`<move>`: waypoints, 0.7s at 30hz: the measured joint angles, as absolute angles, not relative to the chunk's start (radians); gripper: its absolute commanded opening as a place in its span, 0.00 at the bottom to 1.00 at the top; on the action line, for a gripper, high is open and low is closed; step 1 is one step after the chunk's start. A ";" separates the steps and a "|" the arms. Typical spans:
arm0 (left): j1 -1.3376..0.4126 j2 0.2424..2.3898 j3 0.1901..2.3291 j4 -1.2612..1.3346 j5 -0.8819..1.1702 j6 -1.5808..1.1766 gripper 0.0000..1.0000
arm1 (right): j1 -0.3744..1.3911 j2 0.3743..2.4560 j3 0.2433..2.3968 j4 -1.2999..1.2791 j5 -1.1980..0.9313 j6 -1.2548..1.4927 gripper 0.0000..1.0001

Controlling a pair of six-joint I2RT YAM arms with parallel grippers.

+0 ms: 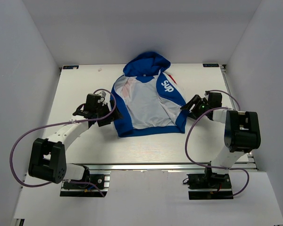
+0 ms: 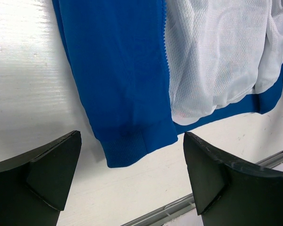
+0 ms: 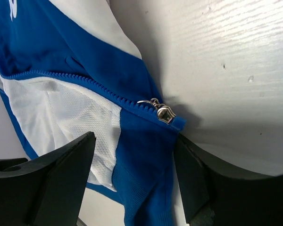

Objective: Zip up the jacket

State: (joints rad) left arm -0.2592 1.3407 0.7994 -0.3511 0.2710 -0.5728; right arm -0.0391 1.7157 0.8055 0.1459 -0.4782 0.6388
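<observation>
The blue jacket [image 1: 148, 101] lies unzipped and spread open on the white table [image 1: 85, 89], white mesh lining up, hood at the far side. My left gripper [image 1: 111, 115] is open beside the jacket's lower left corner. In the left wrist view the blue ribbed hem corner [image 2: 127, 146] lies just ahead of the open gripper [image 2: 132, 174], apart from both fingers. My right gripper [image 1: 186, 109] is open at the lower right corner. In the right wrist view the silver zipper slider [image 3: 164, 113] sits at the bottom of the blue zip tape. The blue hem lies between the spread fingers of my right gripper [image 3: 134, 179].
White walls enclose the table on the left, right and far sides. An aluminium rail [image 1: 170, 165] runs along the near edge and also shows in the left wrist view [image 2: 170, 207]. Purple cables [image 1: 19, 141] loop beside both arms.
</observation>
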 measured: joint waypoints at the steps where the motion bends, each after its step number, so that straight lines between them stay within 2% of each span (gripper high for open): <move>1: -0.259 1.342 0.801 -0.351 0.271 -0.574 0.98 | -0.039 1.716 0.802 0.157 -0.478 0.643 0.69; 11: -0.260 1.347 0.802 -0.352 0.276 -0.577 0.98 | -0.045 1.703 0.800 0.160 -0.455 0.644 0.62; 17: -0.260 1.347 0.802 -0.352 0.278 -0.577 0.98 | -0.045 1.657 0.806 0.130 -0.427 0.617 0.48; 18: -0.260 1.347 0.802 -0.352 0.278 -0.577 0.98 | -0.045 1.655 0.811 0.125 -0.425 0.612 0.38; 20: -0.260 1.347 0.802 -0.352 0.278 -0.577 0.98 | -0.045 1.655 0.821 0.121 -0.426 0.596 0.27; 21: -0.260 1.347 0.802 -0.352 0.278 -0.577 0.98 | -0.045 1.655 0.823 0.120 -0.429 0.593 0.12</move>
State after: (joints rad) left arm -0.2596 1.3468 0.8017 -0.3515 0.2779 -0.5770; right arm -0.0448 1.6550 0.8234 0.1196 -0.4286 0.5930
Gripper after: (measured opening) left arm 0.981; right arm 0.292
